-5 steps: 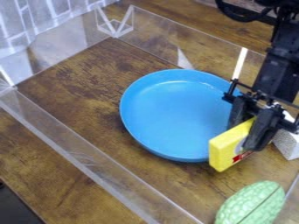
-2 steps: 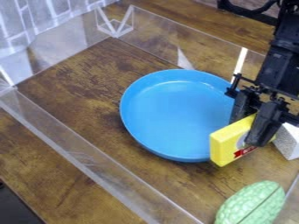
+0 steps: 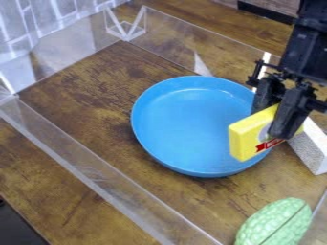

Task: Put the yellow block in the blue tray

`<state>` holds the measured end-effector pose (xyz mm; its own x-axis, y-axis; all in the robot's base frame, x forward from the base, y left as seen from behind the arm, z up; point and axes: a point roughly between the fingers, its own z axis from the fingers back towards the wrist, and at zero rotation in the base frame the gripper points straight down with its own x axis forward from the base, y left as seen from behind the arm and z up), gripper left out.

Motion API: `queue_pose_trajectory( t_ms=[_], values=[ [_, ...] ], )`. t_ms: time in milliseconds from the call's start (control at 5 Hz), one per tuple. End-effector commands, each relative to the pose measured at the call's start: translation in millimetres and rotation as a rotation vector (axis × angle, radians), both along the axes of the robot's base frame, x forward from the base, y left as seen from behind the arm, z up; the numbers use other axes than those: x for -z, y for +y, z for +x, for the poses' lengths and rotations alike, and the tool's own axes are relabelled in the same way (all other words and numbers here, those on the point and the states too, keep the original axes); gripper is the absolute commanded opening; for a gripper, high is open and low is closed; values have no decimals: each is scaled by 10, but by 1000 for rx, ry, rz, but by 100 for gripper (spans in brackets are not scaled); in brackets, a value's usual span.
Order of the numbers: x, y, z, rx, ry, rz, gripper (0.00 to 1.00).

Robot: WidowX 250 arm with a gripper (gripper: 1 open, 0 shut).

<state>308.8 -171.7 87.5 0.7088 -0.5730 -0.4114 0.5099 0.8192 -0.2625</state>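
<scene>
My tool [image 3: 284,113] has lifted the block [image 3: 253,135] off the tabletop [image 3: 90,105] since the earlier frame; it now hangs clamped between the jaws over the tray's [image 3: 166,115] right rim. If I release this near the edge, it could tip outside

Yellow block [image 3: 253,135], bright yellow, small red mark. Blue tray [image 3: 179,120], solid bright blue. Green ribbed object [image 3: 274,224]. White-grey speckled block [image 3: 308,146]. Black gripper [image 3: 282,108]. Dark wood-grain table [image 3: 90,100].
</scene>
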Motion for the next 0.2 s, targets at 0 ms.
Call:
queue_pose_trajectory(
  t_ms=[0],
  values=[
    [-427,-24,72,3,-105,-55,0]
  ],
)
